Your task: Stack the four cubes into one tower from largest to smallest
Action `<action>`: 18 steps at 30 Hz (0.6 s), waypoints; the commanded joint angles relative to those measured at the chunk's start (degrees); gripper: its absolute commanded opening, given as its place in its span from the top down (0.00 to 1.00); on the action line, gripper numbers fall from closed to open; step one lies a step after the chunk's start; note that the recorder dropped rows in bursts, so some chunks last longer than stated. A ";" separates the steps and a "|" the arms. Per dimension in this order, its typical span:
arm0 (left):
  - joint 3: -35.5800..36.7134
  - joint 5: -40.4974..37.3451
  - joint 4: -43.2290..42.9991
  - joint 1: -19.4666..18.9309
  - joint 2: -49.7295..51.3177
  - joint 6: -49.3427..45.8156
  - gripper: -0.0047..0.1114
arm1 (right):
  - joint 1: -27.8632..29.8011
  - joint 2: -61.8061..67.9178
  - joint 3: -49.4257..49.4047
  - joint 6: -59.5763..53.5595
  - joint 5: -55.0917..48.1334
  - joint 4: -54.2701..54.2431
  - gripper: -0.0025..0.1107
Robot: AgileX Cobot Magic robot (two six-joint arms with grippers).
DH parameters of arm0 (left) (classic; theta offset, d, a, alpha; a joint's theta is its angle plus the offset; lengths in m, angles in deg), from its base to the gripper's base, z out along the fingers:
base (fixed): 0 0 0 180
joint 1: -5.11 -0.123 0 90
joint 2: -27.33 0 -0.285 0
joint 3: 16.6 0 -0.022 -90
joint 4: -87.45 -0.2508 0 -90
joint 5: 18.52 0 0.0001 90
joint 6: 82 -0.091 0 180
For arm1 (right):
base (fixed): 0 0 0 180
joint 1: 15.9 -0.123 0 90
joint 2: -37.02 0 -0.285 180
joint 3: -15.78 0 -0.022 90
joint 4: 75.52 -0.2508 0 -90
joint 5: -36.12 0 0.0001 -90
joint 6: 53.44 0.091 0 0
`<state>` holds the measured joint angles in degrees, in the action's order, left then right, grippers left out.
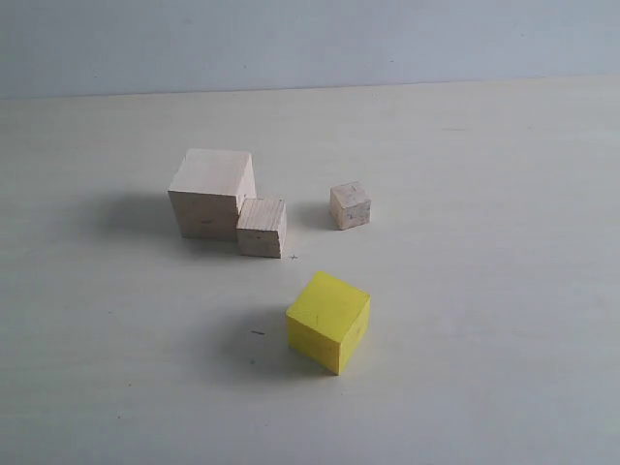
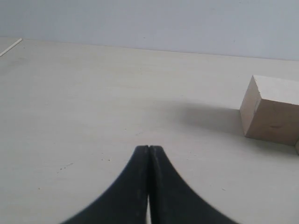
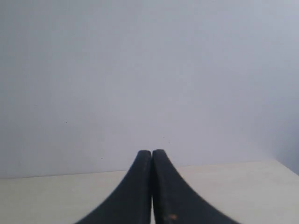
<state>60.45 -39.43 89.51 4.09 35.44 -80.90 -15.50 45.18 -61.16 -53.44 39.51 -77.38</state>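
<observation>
Nearest to me sits the bright yellow cube (image 1: 328,321), turned corner-on, well in front of the large pale wooden cube (image 1: 211,192) and a little to its right. Next back, the medium pale wooden cube (image 1: 262,227) is tucked against the big block's near right corner, touching it or all but. The small pale wooden cube (image 1: 350,205) stands apart to the big block's right. All four rest on the pale table (image 1: 484,339); nothing is stacked yet.

I'd judge the yellow one goes up first. The jaws should turn to meet its flat faces, not its corners, and set it down centred without nudging the medium cube at the base.

Both tools are clenched and empty. The left gripper (image 2: 148,148) hangs over bare table clear of the big block, and the right gripper (image 3: 152,151) points at the blank wall (image 3: 149,70).
</observation>
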 commanded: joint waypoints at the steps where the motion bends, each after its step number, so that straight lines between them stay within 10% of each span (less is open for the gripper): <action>1: 0.17 2.93 -1.56 0.42 -0.32 -1.59 0.96 | -0.13 -0.37 -0.28 0.00 1.42 -0.10 0.98; 6: 0.17 23.18 -1.03 0.42 -0.32 -0.64 0.96 | -0.13 -0.37 -0.28 0.00 9.29 -0.10 0.98; 18: -1.91 29.06 -1.29 0.42 -0.32 5.61 0.96 | -0.13 -0.37 4.30 9.10 16.64 0.43 0.98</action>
<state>60.41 -11.03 88.44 4.09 35.44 -77.52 -15.50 45.10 -60.14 -45.54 57.44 -78.21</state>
